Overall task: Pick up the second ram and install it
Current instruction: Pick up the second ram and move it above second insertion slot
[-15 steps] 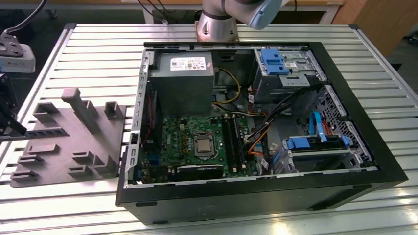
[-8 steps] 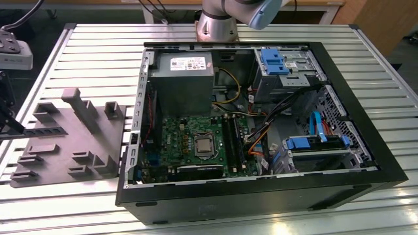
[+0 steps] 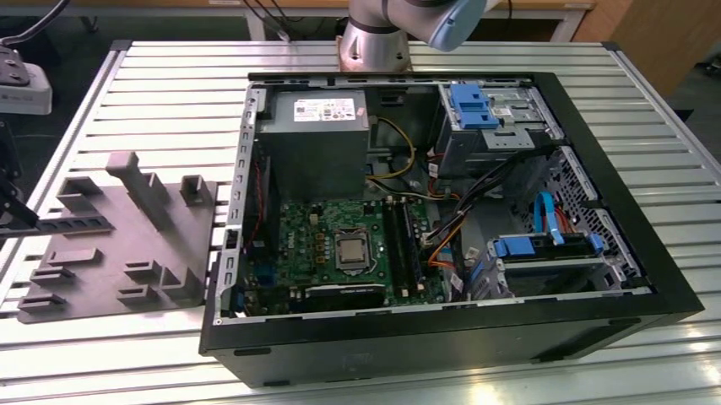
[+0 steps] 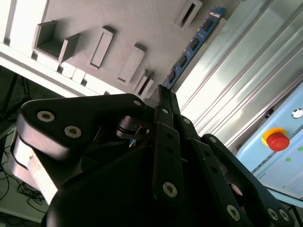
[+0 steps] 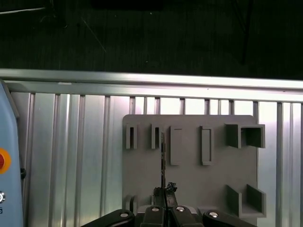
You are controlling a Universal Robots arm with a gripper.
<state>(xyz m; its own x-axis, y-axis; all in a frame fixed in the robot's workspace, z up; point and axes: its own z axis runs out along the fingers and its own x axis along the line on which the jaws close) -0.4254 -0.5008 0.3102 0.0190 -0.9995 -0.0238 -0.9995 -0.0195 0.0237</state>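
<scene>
Second wrist view: jaws are pinching the second ram [image 4: 191, 45] by one end, over the gray fixture tray [image 4: 94, 19] on the tabletop [image 4: 246, 71]. Risk: so short a grip may be letting the long board tilt or slip.

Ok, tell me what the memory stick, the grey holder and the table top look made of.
The memory stick looks like blue circuit board, likely fibreglass, with dark chips. The grey holder is matt and uniform, probably plastic. The table top is ribbed, shiny silver, likely aluminium.
</scene>
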